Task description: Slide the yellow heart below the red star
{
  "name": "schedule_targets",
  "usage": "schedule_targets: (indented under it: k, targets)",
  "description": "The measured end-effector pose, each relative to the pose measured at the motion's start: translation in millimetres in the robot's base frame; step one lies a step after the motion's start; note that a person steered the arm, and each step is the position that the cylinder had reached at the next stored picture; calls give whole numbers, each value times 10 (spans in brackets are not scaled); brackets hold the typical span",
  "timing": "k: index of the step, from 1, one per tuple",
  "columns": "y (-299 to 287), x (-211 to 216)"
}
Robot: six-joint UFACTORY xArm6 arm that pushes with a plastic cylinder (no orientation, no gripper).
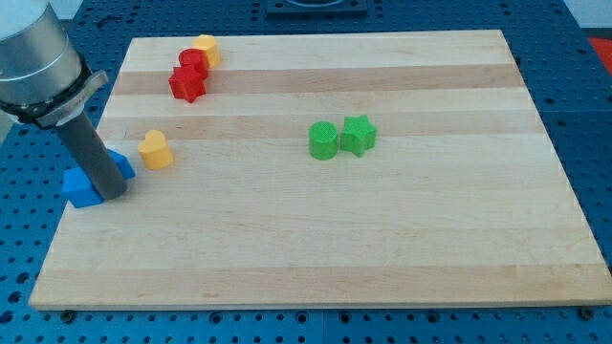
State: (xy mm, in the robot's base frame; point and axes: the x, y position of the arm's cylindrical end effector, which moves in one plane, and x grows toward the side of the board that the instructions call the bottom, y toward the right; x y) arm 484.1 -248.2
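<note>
On pale wooden board (382, 248) over blue pegboard (593, 115), clawless tip (113, 196) against blue block (81, 186), nothing held.

The yellow heart (155, 149) lies below the red star (186, 84), right of my tip (113, 195).

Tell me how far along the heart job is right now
Done: nothing visibly finished. The yellow heart already sits lower than the red star, but off to the view's left of it. In hand: my tip is down among the blue blocks, left of the heart and apart from it. Left: push the heart toward the view's right until it lies straight below the star.
</note>
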Motion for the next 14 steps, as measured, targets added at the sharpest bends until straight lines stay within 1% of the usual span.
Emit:
schedule_targets:
  k: [4, 7, 12, 14]
  targets:
    - [484, -415]
    - [507, -739]
    - [507, -974]
    - [507, -992]
